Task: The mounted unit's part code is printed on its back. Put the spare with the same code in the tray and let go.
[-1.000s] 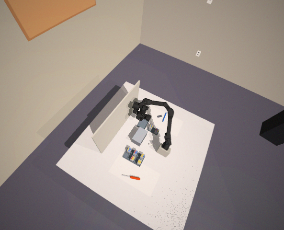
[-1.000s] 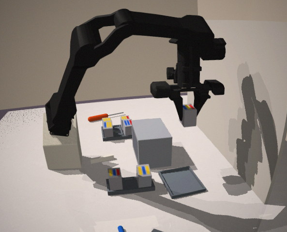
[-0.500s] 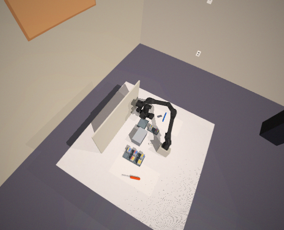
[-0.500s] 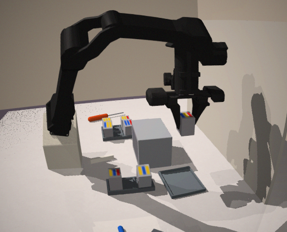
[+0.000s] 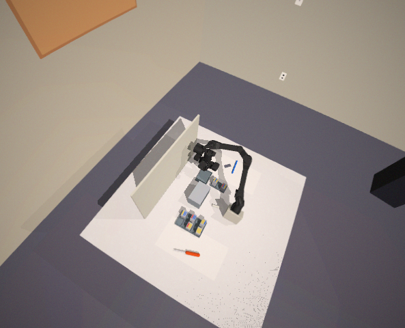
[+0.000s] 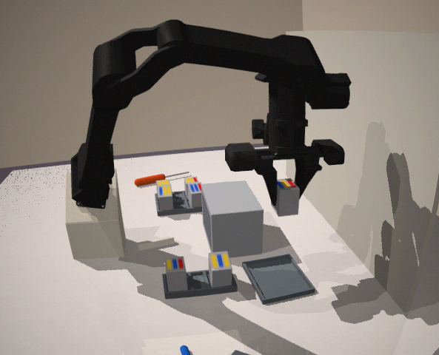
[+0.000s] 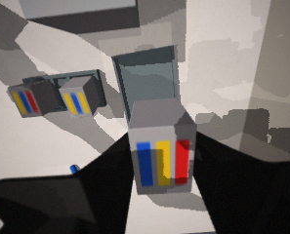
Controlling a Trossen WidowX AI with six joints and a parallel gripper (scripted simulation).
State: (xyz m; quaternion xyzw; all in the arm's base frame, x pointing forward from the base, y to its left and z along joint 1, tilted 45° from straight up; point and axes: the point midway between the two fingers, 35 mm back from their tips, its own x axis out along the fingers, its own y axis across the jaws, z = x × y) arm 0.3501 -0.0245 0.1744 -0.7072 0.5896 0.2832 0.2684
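Observation:
My gripper is shut on a grey spare block with blue, yellow and red stripes on top. It holds the block upright above the table, between the mounted unit and the pale wall panel. The mounted unit is a large grey box; no code shows on its visible faces. The empty dark tray lies beside the unit, off to one side of the held block. In the top view the arm hides the held block.
A small rack beside the tray holds two striped blocks. Another rack with several blocks stands behind the unit. The tall pale panel stands close to the gripper. A red screwdriver and a blue pen lie farther off.

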